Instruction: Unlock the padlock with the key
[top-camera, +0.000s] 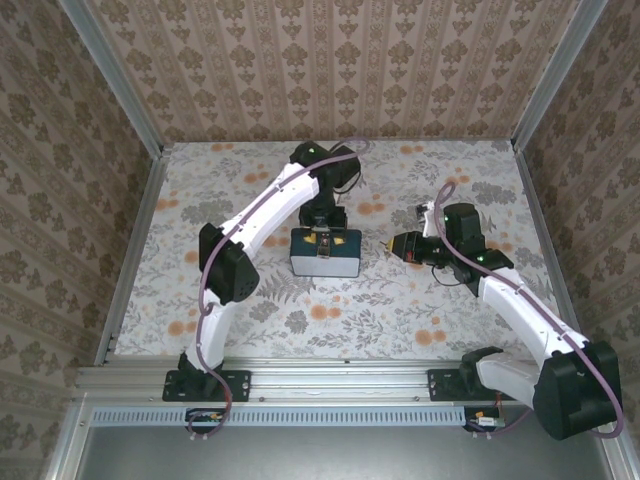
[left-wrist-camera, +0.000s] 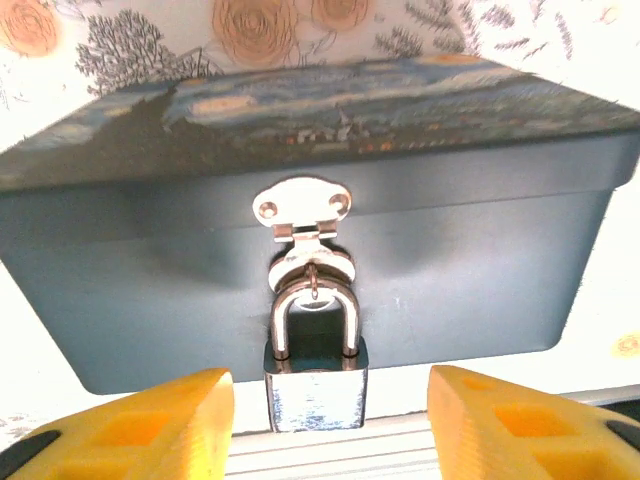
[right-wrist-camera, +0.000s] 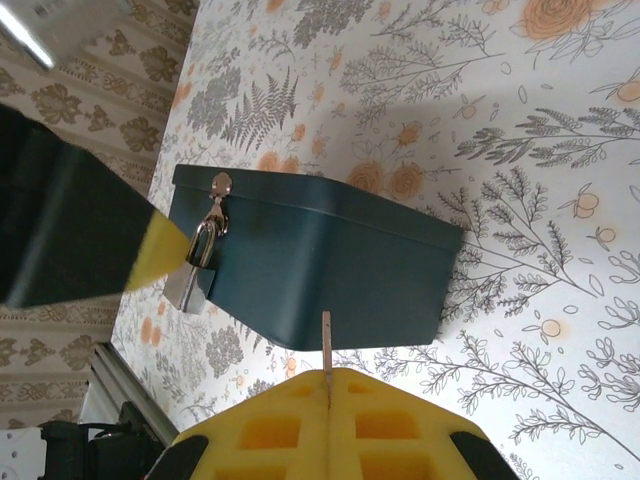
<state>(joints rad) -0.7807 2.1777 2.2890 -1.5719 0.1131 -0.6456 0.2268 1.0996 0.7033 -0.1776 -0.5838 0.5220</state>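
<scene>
Left end effector (left-wrist-camera: 330, 435): jaws apart, yellow fingers (left-wrist-camera: 150, 425) flanking the padlock (left-wrist-camera: 316, 385) with a gap on either side, no contact. Padlock hangs by its closed shackle from the hasp (left-wrist-camera: 303, 215) on the front of the blue box (left-wrist-camera: 480, 250). Right end effector (right-wrist-camera: 328, 395): closed on the key (right-wrist-camera: 326, 345), which sticks out past the fingertips toward the box. Box sits mid-desk (top-camera: 250, 320), right end effector near its right side.

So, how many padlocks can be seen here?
1. The padlock hangs from the hasp on the blue box, at its front wall. Others may be hidden behind the box.
</scene>
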